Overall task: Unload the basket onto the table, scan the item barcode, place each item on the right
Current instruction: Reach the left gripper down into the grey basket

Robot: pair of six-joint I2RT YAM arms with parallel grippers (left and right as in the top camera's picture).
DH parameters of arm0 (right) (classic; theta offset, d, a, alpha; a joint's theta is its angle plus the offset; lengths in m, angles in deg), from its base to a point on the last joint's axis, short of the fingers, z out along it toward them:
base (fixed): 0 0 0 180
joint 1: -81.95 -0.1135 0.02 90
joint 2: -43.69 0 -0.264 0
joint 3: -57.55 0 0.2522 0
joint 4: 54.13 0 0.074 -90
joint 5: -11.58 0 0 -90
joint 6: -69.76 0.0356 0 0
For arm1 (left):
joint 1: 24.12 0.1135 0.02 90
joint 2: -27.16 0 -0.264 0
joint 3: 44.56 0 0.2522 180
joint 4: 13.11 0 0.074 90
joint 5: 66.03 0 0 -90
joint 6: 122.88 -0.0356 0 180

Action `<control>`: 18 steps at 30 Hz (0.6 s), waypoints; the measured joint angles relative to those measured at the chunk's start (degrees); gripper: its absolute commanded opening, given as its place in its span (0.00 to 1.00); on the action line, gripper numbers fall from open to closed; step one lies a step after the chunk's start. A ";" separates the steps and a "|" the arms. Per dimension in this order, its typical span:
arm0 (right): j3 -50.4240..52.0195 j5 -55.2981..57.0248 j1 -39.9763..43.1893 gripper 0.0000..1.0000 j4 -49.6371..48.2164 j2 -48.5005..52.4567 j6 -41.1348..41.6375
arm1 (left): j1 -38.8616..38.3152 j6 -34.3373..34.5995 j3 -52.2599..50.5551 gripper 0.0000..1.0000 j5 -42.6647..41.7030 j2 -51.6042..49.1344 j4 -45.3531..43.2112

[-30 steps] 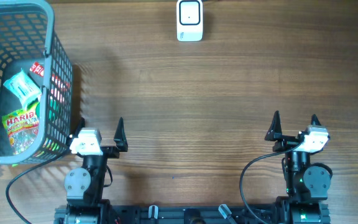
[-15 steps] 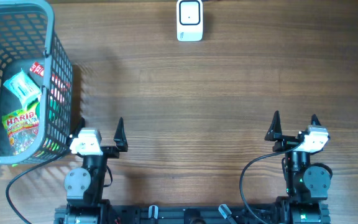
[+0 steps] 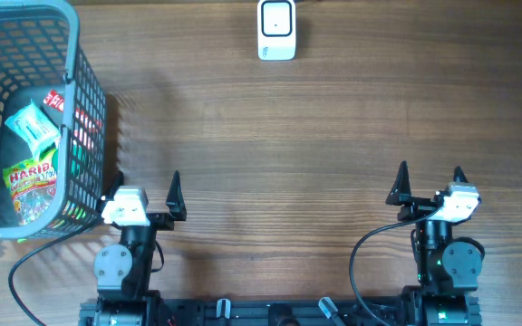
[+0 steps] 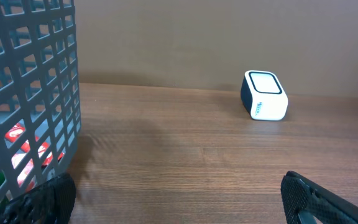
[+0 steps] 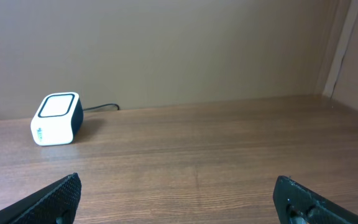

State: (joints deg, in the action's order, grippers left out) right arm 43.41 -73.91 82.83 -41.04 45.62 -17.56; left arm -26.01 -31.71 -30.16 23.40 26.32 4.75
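Several items lie in the grey mesh basket (image 3: 72, 54) at the far left: a Haribo sweets bag (image 3: 30, 186), a green-and-white packet (image 3: 33, 127) and a red packet (image 3: 57, 98). No barcode shows on any of them. The white barcode scanner (image 3: 276, 29) stands at the table's back edge, also visible as the scanner (image 4: 265, 104) and the scanner (image 5: 56, 118) in the wrist views. My left gripper (image 3: 145, 186) hangs open by the basket's near right corner, holding nothing. My right gripper (image 3: 430, 177) stands open over bare wood at the front right.
The basket wall (image 4: 30, 93) fills the left of the left wrist view, with red packaging showing through the mesh. A black cable runs from the scanner along the back wall. The brown wooden table (image 3: 279, 154) stretches between the arms and the scanner.
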 measured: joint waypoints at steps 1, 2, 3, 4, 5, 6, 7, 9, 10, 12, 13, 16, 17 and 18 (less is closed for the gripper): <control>0.00 0.00 0.00 1.00 0.02 0.00 0.00 | 0.00 0.02 0.00 1.00 0.00 0.00 -0.02; 0.00 0.00 0.00 1.00 0.00 0.00 0.00 | 0.00 0.02 0.00 1.00 -0.33 0.00 -0.07; 0.00 0.00 0.00 1.00 0.02 0.00 0.00 | 0.00 0.02 0.00 1.00 -1.05 0.00 -0.26; 0.00 0.00 0.00 1.00 0.00 0.00 0.00 | 0.00 0.02 0.00 1.00 -3.02 0.00 -0.37; 0.00 -0.02 0.00 1.00 0.00 0.00 -0.02 | 0.00 0.04 0.15 1.00 -4.09 -0.02 -0.17; 0.00 -0.02 0.00 1.00 0.00 0.00 -0.02 | 0.00 0.07 1.05 1.00 -5.53 -0.22 0.63; 0.00 -0.02 0.00 1.00 0.02 0.00 -0.02 | 0.00 0.11 2.60 1.00 -6.51 -0.70 1.40; 0.00 0.00 0.00 1.00 0.04 0.00 0.00 | 0.00 0.20 9.90 1.00 -8.35 -2.97 4.07; 0.00 -0.02 0.00 1.00 0.02 0.04 -0.02 | 0.00 0.22 14.23 1.00 -8.79 -4.72 5.90; 0.00 -0.02 0.00 1.00 0.07 0.15 0.00 | 0.00 0.42 24.48 1.00 -9.40 -10.23 11.17; 0.00 -0.02 0.00 1.00 0.04 0.15 -0.02 | 0.00 1.27 32.98 1.00 -9.31 -15.69 18.10; 0.02 -0.02 0.00 1.00 0.07 0.37 -0.02 | 0.00 2.62 57.13 1.00 -9.66 -30.77 36.74; 0.02 -0.02 0.00 1.00 0.04 0.37 -0.02 | 0.02 2.78 64.63 1.00 -10.45 -35.34 41.42; 0.02 0.00 0.00 1.00 0.04 0.37 -0.02 | 0.00 2.86 69.96 1.00 -11.23 -38.32 46.03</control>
State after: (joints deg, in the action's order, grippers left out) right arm 43.43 -73.91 82.83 -40.99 45.99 -17.58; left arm -26.01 -28.85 39.81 12.16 -12.00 50.78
